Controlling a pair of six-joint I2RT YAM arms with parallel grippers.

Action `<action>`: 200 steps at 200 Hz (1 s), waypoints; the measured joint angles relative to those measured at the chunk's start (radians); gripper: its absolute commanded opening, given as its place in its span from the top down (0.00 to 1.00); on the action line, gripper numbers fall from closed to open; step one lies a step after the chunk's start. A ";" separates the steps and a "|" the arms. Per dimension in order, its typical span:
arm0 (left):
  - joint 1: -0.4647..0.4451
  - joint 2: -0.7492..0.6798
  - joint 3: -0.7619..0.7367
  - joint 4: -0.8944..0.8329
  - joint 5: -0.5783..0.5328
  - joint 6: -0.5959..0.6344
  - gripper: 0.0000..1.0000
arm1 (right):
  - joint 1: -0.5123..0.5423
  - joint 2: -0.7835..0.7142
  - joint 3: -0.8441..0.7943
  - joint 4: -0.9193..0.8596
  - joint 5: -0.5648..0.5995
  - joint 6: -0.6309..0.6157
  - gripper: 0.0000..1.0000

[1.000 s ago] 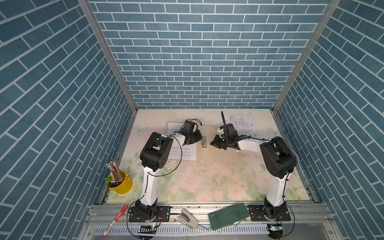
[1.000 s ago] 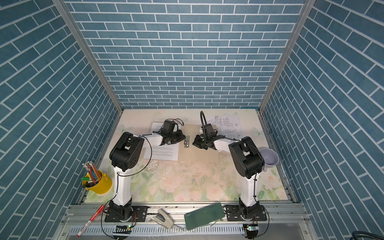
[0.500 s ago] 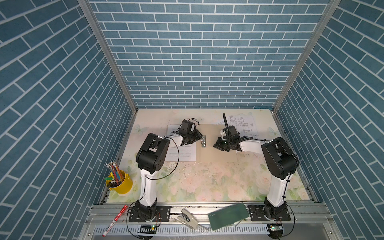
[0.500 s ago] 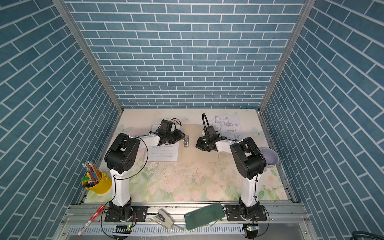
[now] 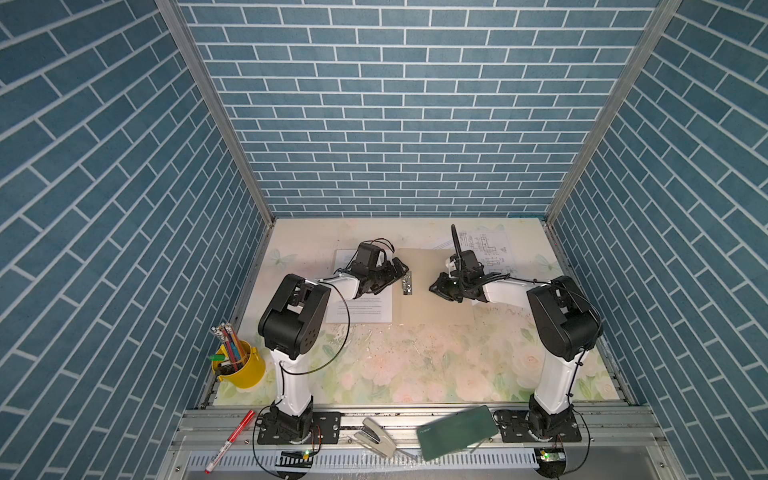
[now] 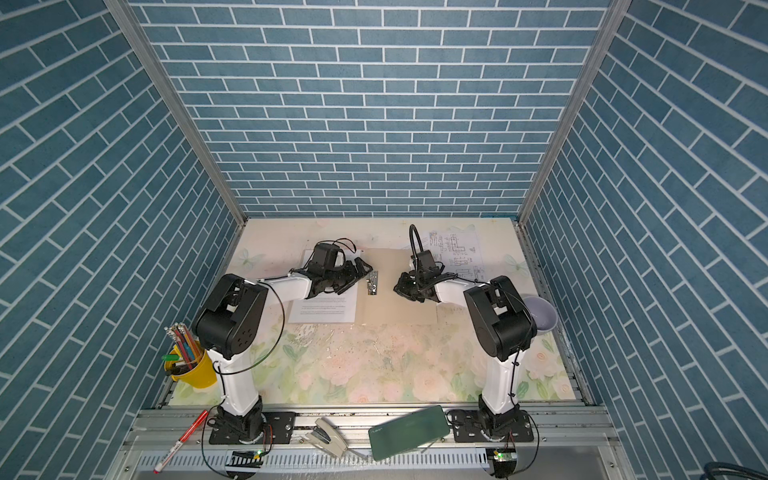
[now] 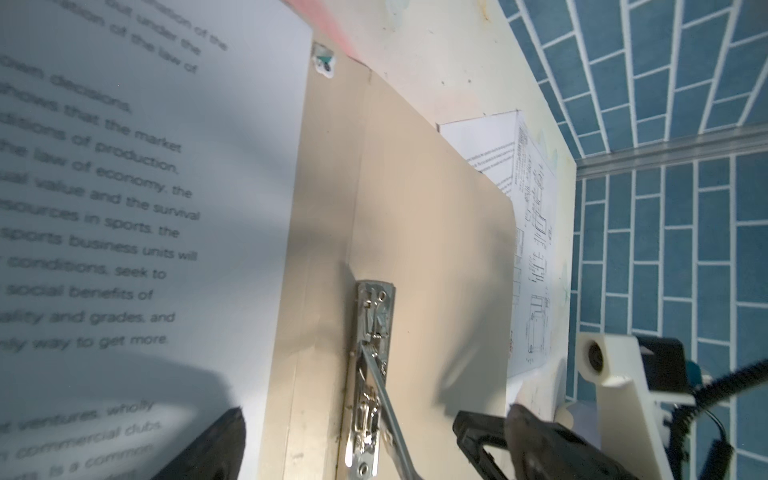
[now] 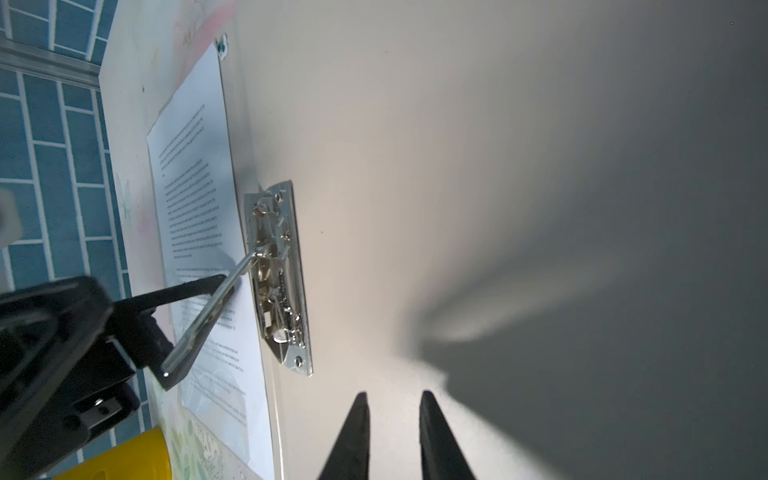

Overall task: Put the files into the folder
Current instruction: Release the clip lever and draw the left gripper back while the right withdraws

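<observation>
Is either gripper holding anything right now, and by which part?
Nothing is held. The left gripper stands open with the clip lever loose between its fingers; the right gripper is empty over the folder.

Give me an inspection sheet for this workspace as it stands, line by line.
Surface: floral table cover, speckled near the middle.
Job's things: folder lies open; clip lever raised; text sheet left of the spine; diagram sheet and second text sheet stick out past its far right edge.
Clutter: pencil cup at front left; red marker, stapler, green case on the front rail; bowl beside the right arm.
Grippers: left gripper wide open, lever between its fingers; right gripper slightly open over the folder, empty.
Cables: black cables loop along both arms.
Surroundings: blue brick-pattern walls, metal frame.
</observation>
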 measured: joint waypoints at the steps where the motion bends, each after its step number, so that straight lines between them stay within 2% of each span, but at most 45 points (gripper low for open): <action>1: 0.000 -0.001 -0.001 0.001 0.001 -0.001 0.00 | 0.000 0.000 0.000 0.000 0.000 -0.001 0.68; 81: -0.058 -0.028 -0.039 0.121 0.079 -0.099 0.00 | -0.016 -0.001 -0.015 0.000 0.020 -0.002 0.60; 144: -0.086 -0.017 -0.050 0.207 0.120 -0.180 0.00 | -0.034 -0.015 -0.031 0.016 0.026 0.001 0.49; 172: -0.078 0.021 0.008 0.206 0.124 -0.183 0.00 | -0.039 -0.037 -0.056 0.023 0.034 0.001 0.46; 200: -0.053 0.089 0.127 0.177 0.129 -0.159 0.00 | -0.054 -0.065 -0.089 0.023 0.045 0.001 0.46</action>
